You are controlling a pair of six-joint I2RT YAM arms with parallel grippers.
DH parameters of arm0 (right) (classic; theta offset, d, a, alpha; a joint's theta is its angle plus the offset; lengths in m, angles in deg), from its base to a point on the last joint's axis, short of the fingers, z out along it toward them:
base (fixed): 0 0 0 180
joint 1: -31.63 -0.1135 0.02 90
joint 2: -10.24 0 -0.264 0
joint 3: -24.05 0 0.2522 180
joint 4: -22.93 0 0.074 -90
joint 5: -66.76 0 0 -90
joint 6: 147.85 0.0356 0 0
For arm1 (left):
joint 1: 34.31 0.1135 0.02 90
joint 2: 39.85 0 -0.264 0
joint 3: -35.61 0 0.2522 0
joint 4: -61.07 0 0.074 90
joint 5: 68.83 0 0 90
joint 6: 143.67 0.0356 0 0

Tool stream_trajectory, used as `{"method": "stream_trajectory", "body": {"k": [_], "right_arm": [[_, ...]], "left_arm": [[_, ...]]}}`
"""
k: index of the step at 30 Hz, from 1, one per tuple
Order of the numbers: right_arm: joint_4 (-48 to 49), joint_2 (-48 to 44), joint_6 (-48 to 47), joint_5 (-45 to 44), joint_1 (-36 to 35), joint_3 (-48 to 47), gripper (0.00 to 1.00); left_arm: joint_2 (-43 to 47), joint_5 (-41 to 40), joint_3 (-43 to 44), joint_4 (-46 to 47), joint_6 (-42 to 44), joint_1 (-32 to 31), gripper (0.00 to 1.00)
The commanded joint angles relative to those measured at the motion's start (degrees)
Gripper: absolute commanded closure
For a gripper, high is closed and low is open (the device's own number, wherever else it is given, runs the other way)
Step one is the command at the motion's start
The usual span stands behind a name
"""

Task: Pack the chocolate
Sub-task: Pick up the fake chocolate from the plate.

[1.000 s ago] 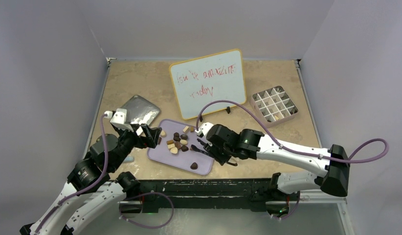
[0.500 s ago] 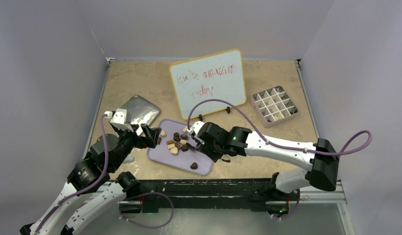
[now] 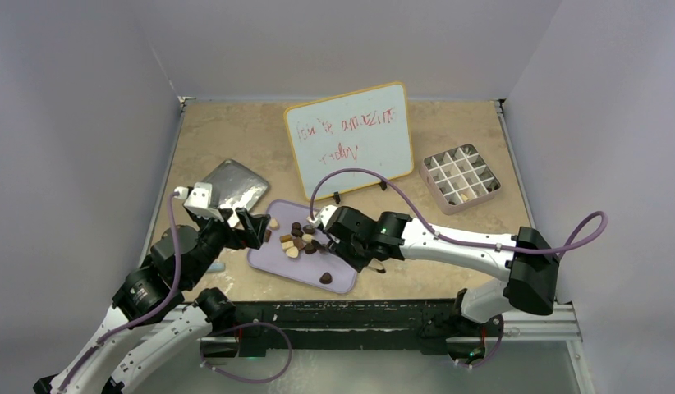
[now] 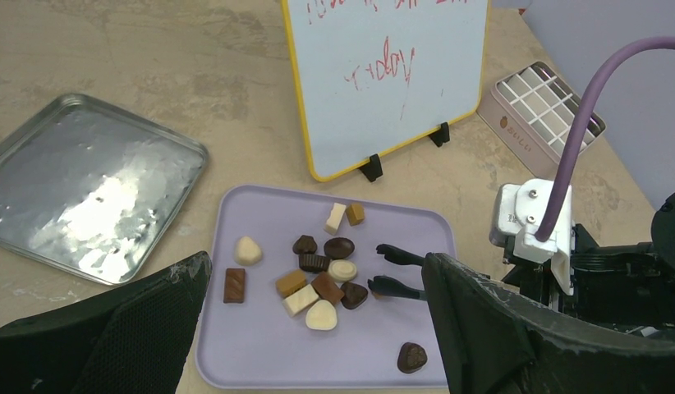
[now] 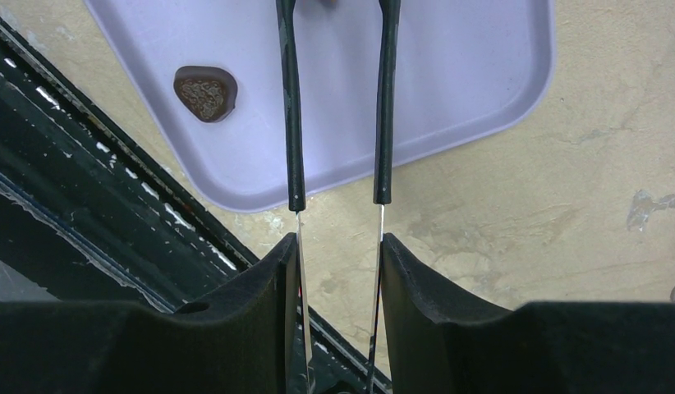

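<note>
Tweezers hovering beside chocolate on lavender tray.
Right hand is gripping the tweezers, half closed; left hand is hanging wide open, holding nothing.

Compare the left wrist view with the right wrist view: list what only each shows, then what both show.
Only left wrist: whiteboard, metal tray, gridded box, chocolate pile. Only right wrist: the dark front rail. Both: lavender tray, lone dark chocolate, the tongs' black arms.
</note>
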Motion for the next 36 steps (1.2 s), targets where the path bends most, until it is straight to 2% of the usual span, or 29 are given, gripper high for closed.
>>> {"method": "stream_trajectory", "body": {"k": [1,13,27,36], "right_arm": [[0.0,0.1,-1.4,1.8,-0.3,-1.5,0.6],[-0.2,1.7,-0.9,2.0,-0.2,-1.1,0.62],[-2.7,-1.7,1.5,0.4,-0.2,-1.7,0.82],[-3.2,-2.3,3.2,-0.5,0.3,-2.3,0.85]], "left_arm": [[0.7,-0.4,0.4,1.2,-0.4,0.0,0.01],[0.8,-0.4,0.4,1.2,-0.5,0.0,0.01],[0.6,-0.4,0.4,1.0,-0.8,0.0,0.01],[0.7,-0.2,0.4,1.2,-0.5,0.0,0.01]]}}
